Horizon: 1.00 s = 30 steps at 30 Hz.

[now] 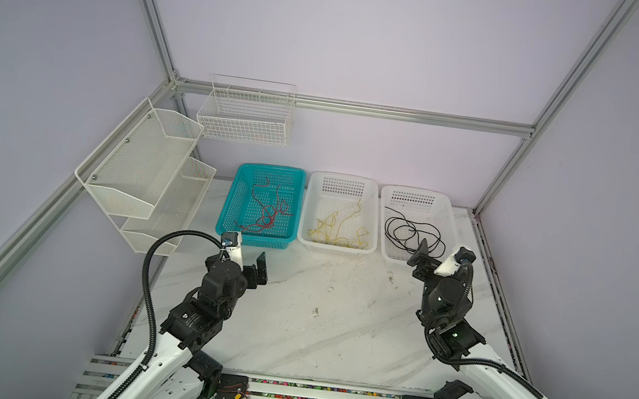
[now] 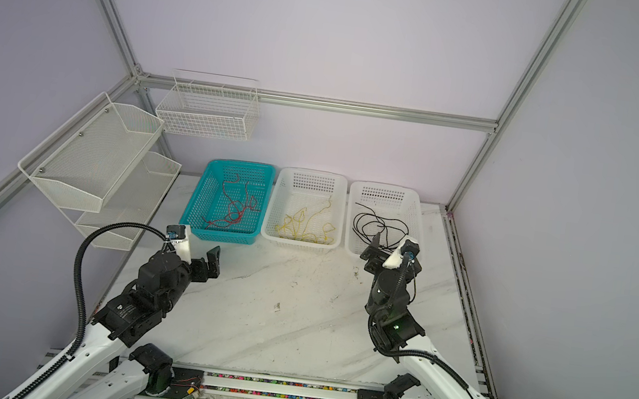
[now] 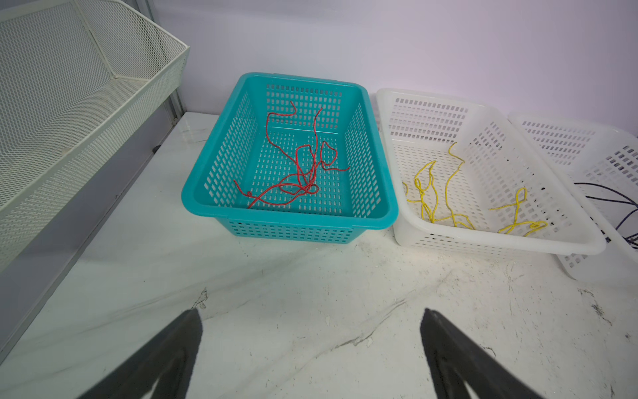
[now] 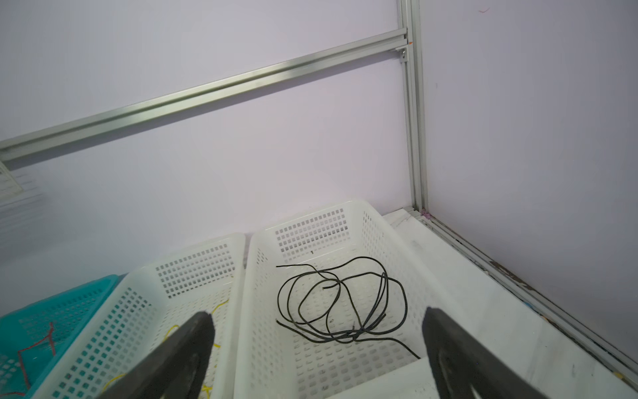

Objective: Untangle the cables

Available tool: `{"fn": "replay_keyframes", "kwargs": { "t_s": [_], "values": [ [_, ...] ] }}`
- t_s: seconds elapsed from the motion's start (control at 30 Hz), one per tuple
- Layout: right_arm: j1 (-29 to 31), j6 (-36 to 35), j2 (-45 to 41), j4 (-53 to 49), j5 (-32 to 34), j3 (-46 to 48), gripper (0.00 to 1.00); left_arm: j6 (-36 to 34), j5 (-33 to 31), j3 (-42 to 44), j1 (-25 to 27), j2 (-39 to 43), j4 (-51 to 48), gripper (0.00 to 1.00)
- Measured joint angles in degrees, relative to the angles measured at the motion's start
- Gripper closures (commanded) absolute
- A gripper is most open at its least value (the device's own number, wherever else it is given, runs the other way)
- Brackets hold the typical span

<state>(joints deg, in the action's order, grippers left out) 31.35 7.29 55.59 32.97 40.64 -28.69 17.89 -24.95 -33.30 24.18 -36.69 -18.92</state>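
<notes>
All cables (image 3: 305, 188) (3 baskets (image 3: 290, 219)) lie ahead of L/R fingers (image 3: 172, 355).

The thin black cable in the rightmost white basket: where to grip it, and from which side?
Grip the thin black cable at its free end, lying straight, clear of the crossed loops in the white slotted plastic basket. Probably come from above with the open right gripper: the cable lies flat and walls block the sides.

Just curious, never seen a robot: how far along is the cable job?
Done: colours separated, red cables in the teal basket, yellow cables in the middle white basket, black cables in the right white basket. In hand: nothing; left fingers and right fingers are open, empty. To do: each bunch loops over itself.
</notes>
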Motion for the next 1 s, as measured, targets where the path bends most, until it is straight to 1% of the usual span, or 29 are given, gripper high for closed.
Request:
{"fn": "replay_keyframes", "kwargs": {
  "t_s": [0.1,0.3,0.6,0.77,0.87,0.93,1.0],
  "values": [
    [-3.06,-1.31,8.26,4.96,-1.36,-0.07,0.03,-0.50,-0.33,0.28,0.28,-0.28,0.00,0.00],
    [-9.64,-3.56,21.24,12.24,-2.82,-1.11,0.03,-1.49,-1.44,0.31,1.09,-0.39,0.00,0.00],
    [-14.25,-7.87,38.21,26.21,-6.14,-1.16,0.03,-2.49,-2.36,0.42,1.46,-0.48,0.09,0.00],
    [-16.35,-9.92,43.76,39.28,-8.87,0.04,0.03,-2.60,-2.82,0.98,1.46,-0.81,1.01,0.00],
    [-19.28,-9.33,44.72,41.44,-12.66,0.46,0.03,-2.62,-3.45,1.44,1.46,-1.79,1.36,0.00],
    [-21.77,-8.74,45.97,45.40,-14.45,2.01,0.03,-2.75,-4.00,2.16,1.46,-2.23,1.99,0.00],
    [-23.45,-8.48,46.01,46.36,-16.13,2.47,0.03,-3.15,-4.57,3.34,1.46,-2.21,2.75,0.01]
  ]
}}
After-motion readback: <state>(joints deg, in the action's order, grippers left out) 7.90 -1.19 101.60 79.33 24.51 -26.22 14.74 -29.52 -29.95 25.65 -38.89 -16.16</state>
